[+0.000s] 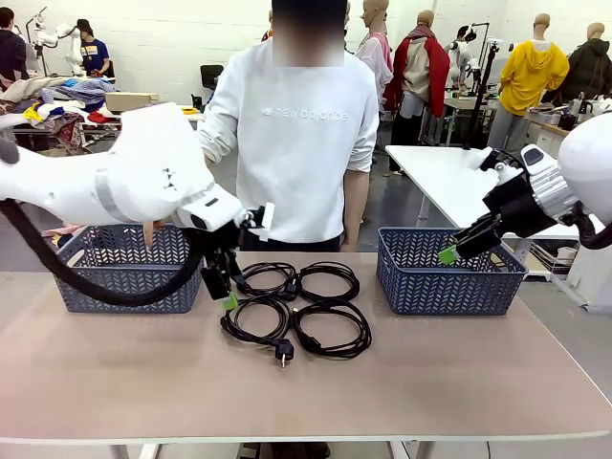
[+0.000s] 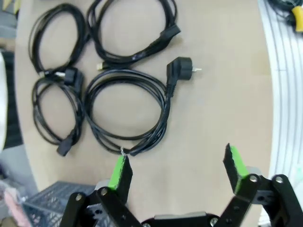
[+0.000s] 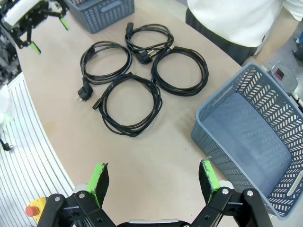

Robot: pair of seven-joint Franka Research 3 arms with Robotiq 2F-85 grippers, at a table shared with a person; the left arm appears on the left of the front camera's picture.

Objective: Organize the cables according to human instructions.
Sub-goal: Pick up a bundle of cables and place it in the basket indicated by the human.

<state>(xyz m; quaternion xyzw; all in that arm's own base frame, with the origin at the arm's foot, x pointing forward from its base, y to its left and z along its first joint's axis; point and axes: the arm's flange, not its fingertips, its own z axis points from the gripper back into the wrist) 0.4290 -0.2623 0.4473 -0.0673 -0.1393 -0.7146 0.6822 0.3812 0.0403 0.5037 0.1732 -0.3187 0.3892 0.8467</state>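
Lying coiled, thin black cables (image 1: 290, 284), latticed baskets (image 1: 449, 277)

We read one piece of print: "new balance", in pale lower-case letters set in a single line across the chest of the white sweatshirt (image 1: 296, 172) worn by the person standing at the far edge of the table (image 1: 430, 382). The letters are faint, barely darker than the cloth.

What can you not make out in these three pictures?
- Front view: the inside of the left basket, hidden by its own wall and the left arm.
- Front view: part of the far-left cable, hidden behind the left gripper.
- Right wrist view: one end of the right basket, cut off by the picture's right edge.
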